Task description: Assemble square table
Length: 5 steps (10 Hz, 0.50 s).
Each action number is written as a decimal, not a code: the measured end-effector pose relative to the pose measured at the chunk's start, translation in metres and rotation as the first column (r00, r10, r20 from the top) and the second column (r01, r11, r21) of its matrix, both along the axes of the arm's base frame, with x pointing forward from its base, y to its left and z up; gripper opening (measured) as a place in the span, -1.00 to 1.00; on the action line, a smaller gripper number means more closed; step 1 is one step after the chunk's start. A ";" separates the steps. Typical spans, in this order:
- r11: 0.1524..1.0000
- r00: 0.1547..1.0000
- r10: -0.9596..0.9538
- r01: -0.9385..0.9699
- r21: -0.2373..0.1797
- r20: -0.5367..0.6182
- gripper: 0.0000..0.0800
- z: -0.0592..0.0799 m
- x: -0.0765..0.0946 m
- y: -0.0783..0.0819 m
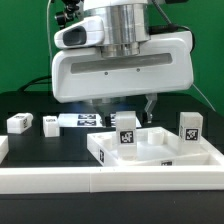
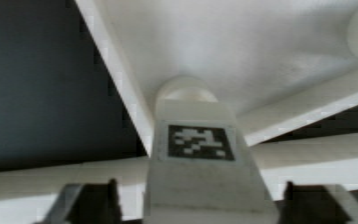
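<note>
Gripper [image 2: 197, 203], jaws apart, straddles a leg [image 2: 199, 140] upright in a tabletop [image 2: 247, 50] corner; probably early: loose legs [image 1: 20, 122] wait nearby.

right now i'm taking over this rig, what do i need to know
Gripper: open; the fingers stand either side of the tagged leg, with gaps on both sides, so no grip yet.
Things: the square top lies rim up. The tagged leg stands upright on it. A second leg stands upright at the top's edge on the exterior view's right. A third leg and a fourth leg sit loose on the black table, beside the marker board.
Done: cannot tell whether either upright leg is fastened.
Left: probably grasp and seat the tagged leg, then the others.
</note>
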<state>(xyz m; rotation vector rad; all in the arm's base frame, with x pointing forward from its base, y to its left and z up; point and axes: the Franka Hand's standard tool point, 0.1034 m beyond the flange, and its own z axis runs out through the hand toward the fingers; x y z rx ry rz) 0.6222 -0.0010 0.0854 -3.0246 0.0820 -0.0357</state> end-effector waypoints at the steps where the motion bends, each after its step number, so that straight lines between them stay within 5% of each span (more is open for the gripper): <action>1: 1.000 1.000 0.000 0.000 0.000 0.000 -0.27 0.000 0.000 0.000; 5: 0.996 0.996 -0.087 0.087 0.003 -0.009 -0.28 0.000 0.000 0.000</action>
